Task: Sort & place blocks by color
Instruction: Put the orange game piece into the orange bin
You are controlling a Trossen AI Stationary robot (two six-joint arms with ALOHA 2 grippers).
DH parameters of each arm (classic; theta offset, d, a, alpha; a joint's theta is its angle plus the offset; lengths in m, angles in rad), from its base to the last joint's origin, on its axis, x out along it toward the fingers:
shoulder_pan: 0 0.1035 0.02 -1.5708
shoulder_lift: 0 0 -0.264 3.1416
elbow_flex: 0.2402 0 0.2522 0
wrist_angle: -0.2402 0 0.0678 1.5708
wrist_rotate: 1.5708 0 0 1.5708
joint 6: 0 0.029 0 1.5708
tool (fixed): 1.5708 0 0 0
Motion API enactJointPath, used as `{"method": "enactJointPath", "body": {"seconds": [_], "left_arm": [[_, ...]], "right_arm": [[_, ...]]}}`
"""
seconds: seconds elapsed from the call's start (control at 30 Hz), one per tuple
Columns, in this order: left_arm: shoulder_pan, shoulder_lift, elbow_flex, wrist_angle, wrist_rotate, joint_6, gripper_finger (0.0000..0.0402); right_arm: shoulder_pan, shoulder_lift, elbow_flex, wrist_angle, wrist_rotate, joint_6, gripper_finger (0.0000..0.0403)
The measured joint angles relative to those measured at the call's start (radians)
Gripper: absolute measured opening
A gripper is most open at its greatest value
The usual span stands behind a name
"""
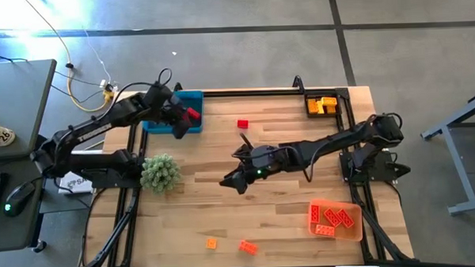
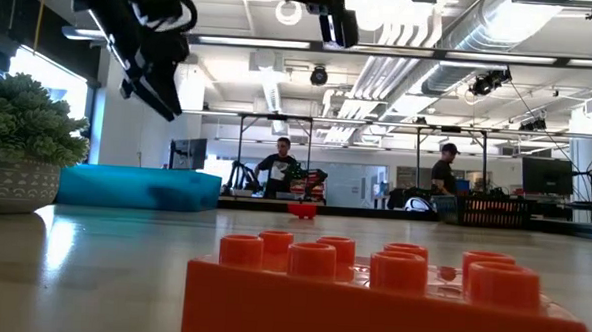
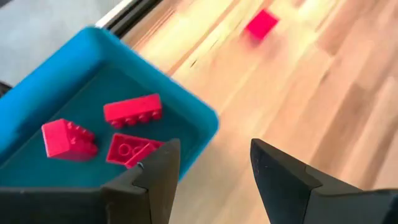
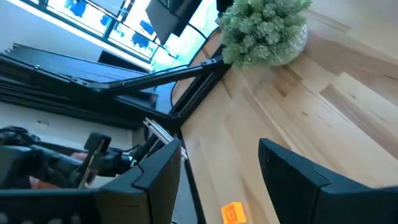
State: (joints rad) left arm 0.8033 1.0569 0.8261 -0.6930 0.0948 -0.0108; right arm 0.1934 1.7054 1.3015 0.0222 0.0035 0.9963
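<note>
1. Ceiling strip lights (image 2: 403, 11) glared white across the hall.
2. The near orange studded plastic brick (image 2: 371, 289) sat soft, out of focus.
3. The pale wooden tabletop (image 3: 323, 93) smeared with motion blur.
4. Daylight washed out the grey concrete floor (image 1: 51, 13).

A green spiky plant ball (image 1: 160, 173) in a pale patterned pot is sitting on the wooden desk (image 1: 279, 203). Two people (image 2: 279, 167) are standing far behind it in the room.

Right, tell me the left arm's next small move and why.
Probably keep the left gripper by the blue tray while the right arm makes the next pick. The gripper is open and empty, three red blocks already lie in the tray, and a loose one sits nearby on the table.
</note>
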Motion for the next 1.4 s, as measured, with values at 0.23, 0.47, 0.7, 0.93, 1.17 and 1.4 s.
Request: {"method": "enactJointPath", "body": {"seconds": [0.23, 0.47, 0.7, 0.93, 1.17, 1.4], "left_arm": [[-0.069, -0.072, 0.0, 0.001, 0.0, -0.067, 0.0184], [-0.1, -0.069, 0.0, 0.0, -0.009, -0.099, 0.0184], [-0.107, -0.068, 0.0, 0.001, -0.013, -0.182, 0.0184], [-0.107, -0.068, 0.0, 0.001, -0.019, -0.207, 0.0184], [-0.107, -0.068, 0.0, 0.001, -0.019, -0.207, 0.0184], [-0.107, -0.068, 0.0, 0.0, -0.02, -0.207, 0.0184]], "right_arm": [[0.06, 0.003, 0.177, -0.127, 0.071, -0.078, 0.0201], [0.102, 0.02, 0.399, -0.533, 0.137, -0.104, 0.0201], [0.164, 0.113, 0.505, -0.746, 0.073, -0.114, 0.0201], [0.233, 0.195, 0.5, -0.774, 0.044, -0.171, 0.0201], [0.31, 0.269, 0.499, -0.765, 0.076, -0.273, 0.0201], [0.363, 0.337, 0.499, -0.724, 0.156, -0.26, 0.0201]]}}
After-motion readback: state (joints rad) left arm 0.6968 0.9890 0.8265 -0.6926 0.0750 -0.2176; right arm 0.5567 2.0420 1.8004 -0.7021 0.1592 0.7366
